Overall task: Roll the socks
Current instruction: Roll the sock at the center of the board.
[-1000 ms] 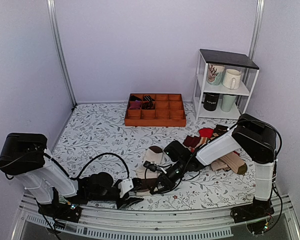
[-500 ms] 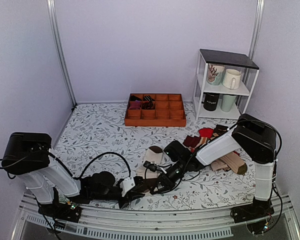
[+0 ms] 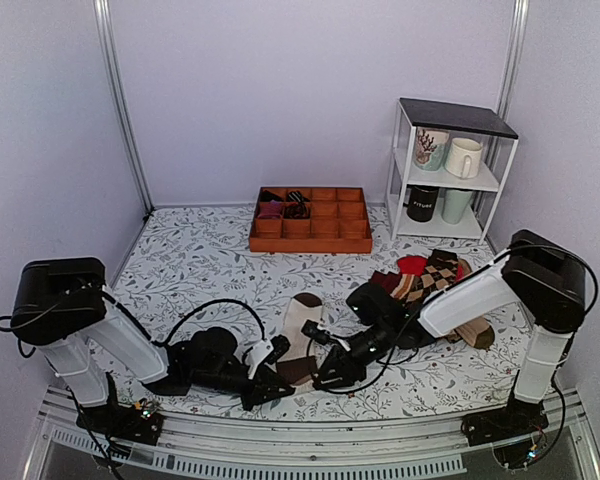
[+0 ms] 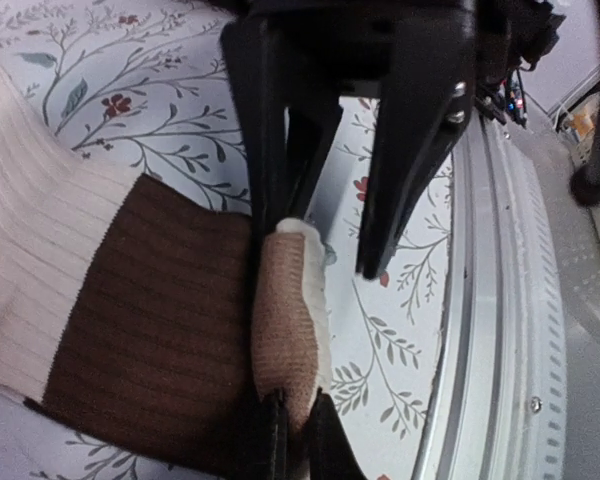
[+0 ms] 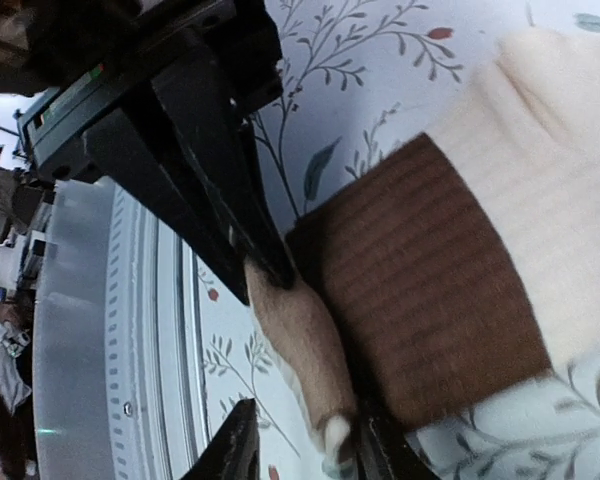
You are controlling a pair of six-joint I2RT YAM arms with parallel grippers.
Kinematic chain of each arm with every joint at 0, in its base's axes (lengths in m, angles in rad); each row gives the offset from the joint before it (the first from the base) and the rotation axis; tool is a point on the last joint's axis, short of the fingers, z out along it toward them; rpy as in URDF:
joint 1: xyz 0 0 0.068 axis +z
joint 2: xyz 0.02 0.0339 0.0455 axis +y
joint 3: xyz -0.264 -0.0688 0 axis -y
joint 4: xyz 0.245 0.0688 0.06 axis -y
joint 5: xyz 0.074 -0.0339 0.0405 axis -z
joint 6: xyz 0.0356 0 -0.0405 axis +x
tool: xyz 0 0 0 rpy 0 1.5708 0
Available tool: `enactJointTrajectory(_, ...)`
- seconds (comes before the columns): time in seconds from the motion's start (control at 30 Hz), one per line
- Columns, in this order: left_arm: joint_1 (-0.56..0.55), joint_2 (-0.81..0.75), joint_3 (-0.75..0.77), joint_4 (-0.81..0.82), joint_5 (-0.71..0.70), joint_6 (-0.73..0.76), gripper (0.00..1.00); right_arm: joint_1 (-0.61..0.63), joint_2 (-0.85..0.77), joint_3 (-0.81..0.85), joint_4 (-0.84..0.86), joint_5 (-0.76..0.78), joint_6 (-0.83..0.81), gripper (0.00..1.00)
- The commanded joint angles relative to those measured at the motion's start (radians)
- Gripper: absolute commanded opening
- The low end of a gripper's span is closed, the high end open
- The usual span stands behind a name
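The socks (image 3: 302,330) lie flat near the table's front edge, cream with a dark brown toe at the far end and a wide dark brown band (image 4: 150,320) near me. The tan cuff (image 4: 285,320) is curled into a small roll. My left gripper (image 4: 296,398) is shut, pinching one end of that roll; it also shows in the top view (image 3: 272,386). My right gripper (image 5: 305,410) is open, its fingers astride the other end of the cuff (image 5: 295,335), one finger touching it. It sits right of the left gripper in the top view (image 3: 325,376).
A pile of argyle and red socks (image 3: 425,275) and a plain tan sock (image 3: 472,326) lie at the right. An orange compartment tray (image 3: 310,240) stands at the back, a white shelf (image 3: 405,170) with mugs at the back right. The metal front rail (image 3: 310,455) runs close by.
My left gripper has closed on the cuff. The right arm has swung right, uncovering the argyle pile, while its gripper stays at the cuff.
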Motion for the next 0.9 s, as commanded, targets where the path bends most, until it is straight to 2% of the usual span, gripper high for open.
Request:
enactJointTrajectory(0.0,0.016,0.047,-0.008,-0.332,0.111,-0.161,0.00,0.000,-0.199,-0.169,0.249,0.210,-0.165,0.40)
enactJointTrajectory(0.07,0.023,0.061,-0.018,-0.344,0.131,-0.200,0.00,0.023,-0.282,-0.282,0.388,0.264,-0.265,0.48)
enactJointTrajectory(0.13,0.029,0.068,-0.028,-0.342,0.146,-0.242,0.00,0.062,-0.330,-0.354,0.501,0.300,-0.403,0.49)
enactJointTrajectory(0.2,0.033,0.072,-0.034,-0.347,0.149,-0.266,0.00,0.098,-0.332,-0.371,0.541,0.321,-0.505,0.50)
enactJointTrajectory(0.47,0.043,0.085,-0.034,-0.355,0.153,-0.263,0.00,0.169,-0.163,-0.281,0.503,0.361,-0.703,0.50)
enactJointTrajectory(0.67,0.051,0.096,-0.035,-0.341,0.157,-0.258,0.00,0.177,-0.107,-0.238,0.423,0.349,-0.750,0.50)
enactJointTrajectory(0.87,0.054,0.109,-0.038,-0.324,0.176,-0.253,0.00,0.182,-0.054,-0.233,0.432,0.448,-0.756,0.49)
